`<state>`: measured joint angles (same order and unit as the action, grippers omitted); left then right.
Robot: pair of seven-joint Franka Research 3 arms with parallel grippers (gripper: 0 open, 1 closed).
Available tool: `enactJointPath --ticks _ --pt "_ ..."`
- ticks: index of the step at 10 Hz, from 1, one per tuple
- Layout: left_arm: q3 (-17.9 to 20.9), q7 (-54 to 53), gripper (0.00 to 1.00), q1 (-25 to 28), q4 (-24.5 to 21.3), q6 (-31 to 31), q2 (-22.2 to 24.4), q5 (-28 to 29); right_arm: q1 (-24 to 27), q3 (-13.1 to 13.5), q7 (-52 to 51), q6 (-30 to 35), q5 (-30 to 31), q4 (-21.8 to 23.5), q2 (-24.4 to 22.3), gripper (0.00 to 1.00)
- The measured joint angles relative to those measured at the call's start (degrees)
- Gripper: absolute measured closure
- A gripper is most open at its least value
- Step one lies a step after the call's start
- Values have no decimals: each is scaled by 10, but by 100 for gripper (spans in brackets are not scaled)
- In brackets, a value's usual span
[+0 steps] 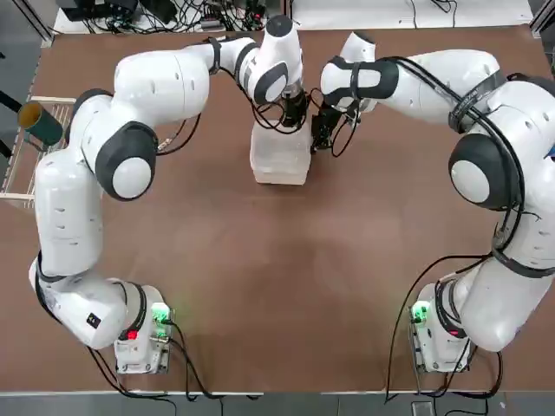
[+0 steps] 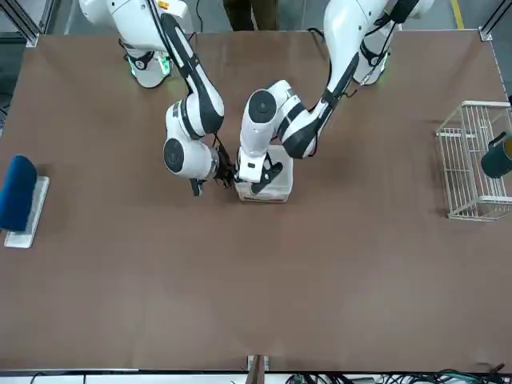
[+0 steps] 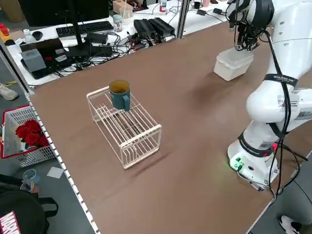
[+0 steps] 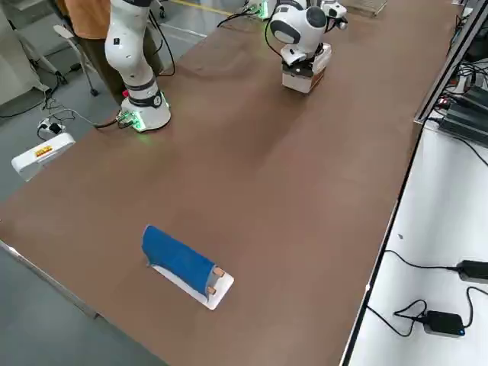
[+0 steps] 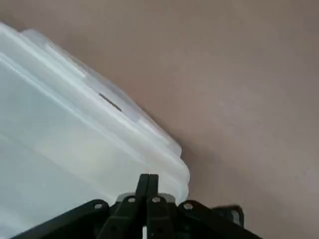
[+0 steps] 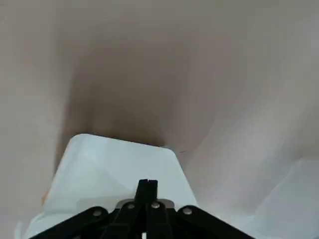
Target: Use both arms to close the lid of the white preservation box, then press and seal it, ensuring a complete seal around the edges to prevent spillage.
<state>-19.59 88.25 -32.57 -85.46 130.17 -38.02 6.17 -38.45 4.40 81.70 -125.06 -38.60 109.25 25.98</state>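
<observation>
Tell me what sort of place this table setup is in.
Most likely a robotics lab or research workspace. Two white arms are bolted to a brown table, pressing shut grippers, left and right, onto a white preservation box. A desk beside it holds a keyboard, a monitor and tangled cables.

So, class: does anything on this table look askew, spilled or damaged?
Nothing stands out. The box sits flat with its lid down, nothing spilled around it. The left claw and right claw, both shut, are at the box.
</observation>
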Motion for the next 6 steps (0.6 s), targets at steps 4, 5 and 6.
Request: enactJointPath --ticks 4,5,6 --pt "4 -1 99 19 4 -27 5 7 -1 27 -21 61 -4 -32 -14 99" --pt "3 -7 99 28 7 -51 12 10 -1 36 -25 87 8 -42 -18 99" --pt "3 -20 99 39 9 -81 24 10 -1 46 -35 117 35 -60 -20 99"
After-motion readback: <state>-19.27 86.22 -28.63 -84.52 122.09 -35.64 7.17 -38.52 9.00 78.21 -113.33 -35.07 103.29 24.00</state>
